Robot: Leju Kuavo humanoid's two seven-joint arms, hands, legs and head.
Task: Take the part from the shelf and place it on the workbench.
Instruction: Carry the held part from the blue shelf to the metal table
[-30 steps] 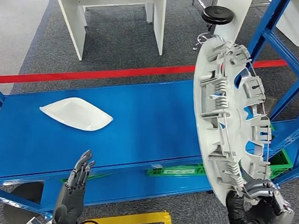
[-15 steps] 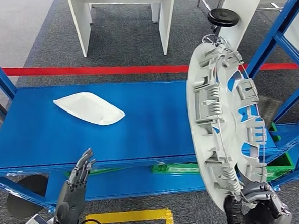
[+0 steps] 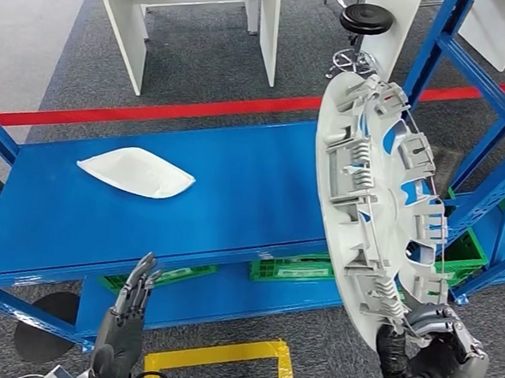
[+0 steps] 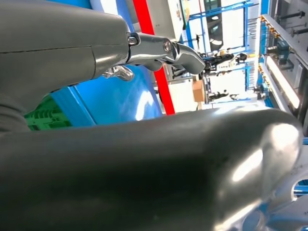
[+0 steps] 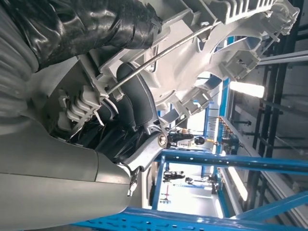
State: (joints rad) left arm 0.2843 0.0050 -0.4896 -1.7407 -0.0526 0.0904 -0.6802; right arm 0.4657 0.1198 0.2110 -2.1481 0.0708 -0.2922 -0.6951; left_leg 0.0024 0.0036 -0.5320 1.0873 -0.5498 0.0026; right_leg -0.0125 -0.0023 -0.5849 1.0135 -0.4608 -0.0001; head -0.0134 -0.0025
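Observation:
A large grey wheel cover (image 3: 378, 205) stands on edge at the right of the head view, its ribbed back side toward me. My right hand (image 3: 437, 350) grips its lower rim from below; the right wrist view shows dark fingers (image 5: 134, 103) curled into the cover's ribs (image 5: 188, 53). My left hand (image 3: 125, 327) hangs low at the left with fingers straight and apart, holding nothing, in front of the blue shelf (image 3: 249, 197). In the left wrist view the left hand (image 4: 109, 159) is a blurred grey mass. A white curved part (image 3: 136, 172) lies on the shelf's left half.
A white table (image 3: 183, 5) stands beyond a red floor line (image 3: 177, 110). A black stool (image 3: 367, 19) is at the back right. Blue shelf uprights (image 3: 434, 46) rise at the right. Green crates (image 3: 284, 266) sit on the lower level. Yellow tape (image 3: 227, 359) marks the floor near my feet.
The whole picture has shifted a little, so the camera has moved. The wheel cover stays in my right hand, and the left hand keeps its pose.

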